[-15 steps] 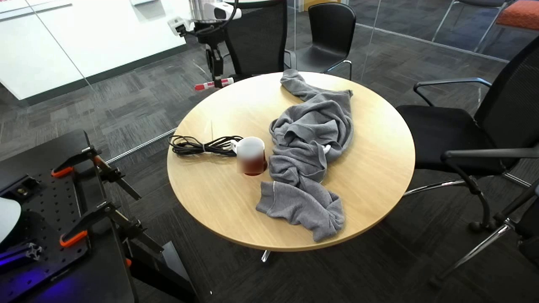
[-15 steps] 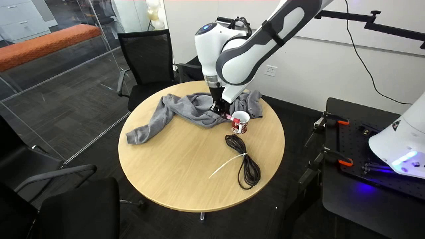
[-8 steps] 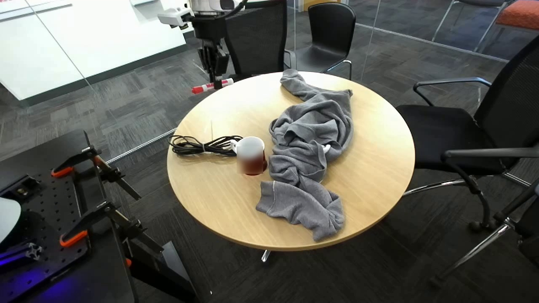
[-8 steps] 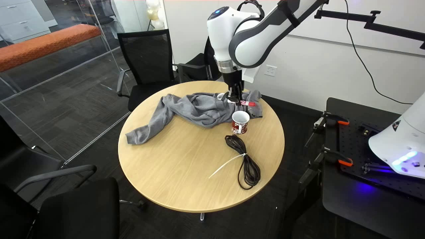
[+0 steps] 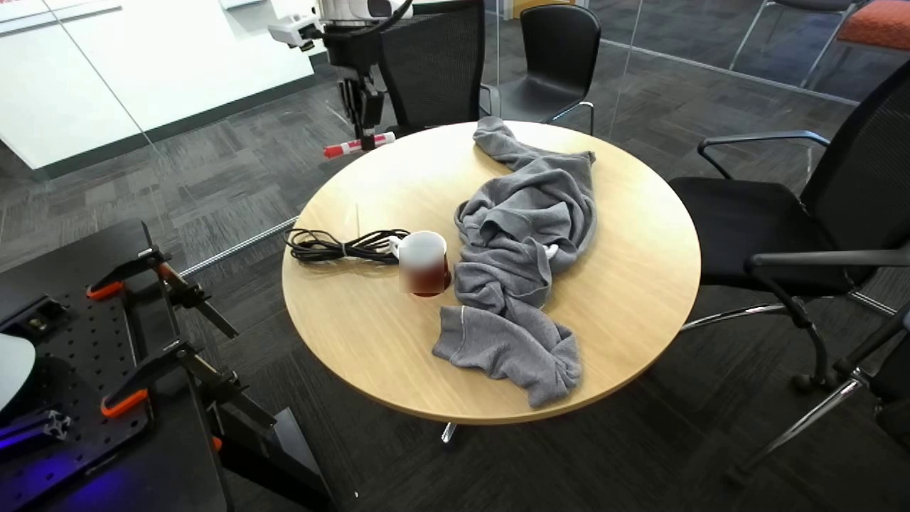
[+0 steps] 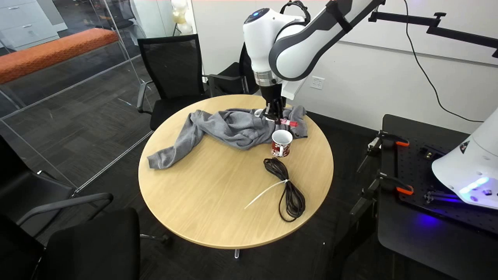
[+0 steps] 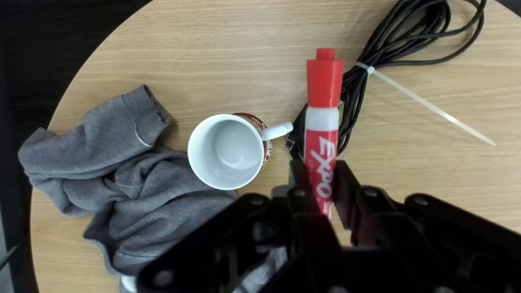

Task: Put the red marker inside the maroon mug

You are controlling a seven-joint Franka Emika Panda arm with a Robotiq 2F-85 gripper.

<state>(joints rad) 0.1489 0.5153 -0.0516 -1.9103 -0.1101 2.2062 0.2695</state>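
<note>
While your arm (image 6: 291, 58) reaches in from the top right of an exterior view and bends down toward the table (image 6: 218, 202), your claw (image 7: 320, 177) points almost straight down and squeezes the red marker (image 7: 322, 126) near its middle. In the wrist view, the marker is a little right of center, red end toward the top of the frame, and the maroon mug (image 7: 228, 152) is left of center, so you look into its white inside. In an exterior view, you see the marker (image 5: 346, 148) up in the air, lying nearly flat, by the upper left edge of the table; its red end points left and dips a bit. In an exterior view, the mug (image 6: 281, 146) stands upright right of the middle, just under the marker in the picture, with a gray sweatshirt (image 6: 233, 130) spread behind it and a black cable (image 6: 297, 203) bundled below it, toward the bottom right.
</note>
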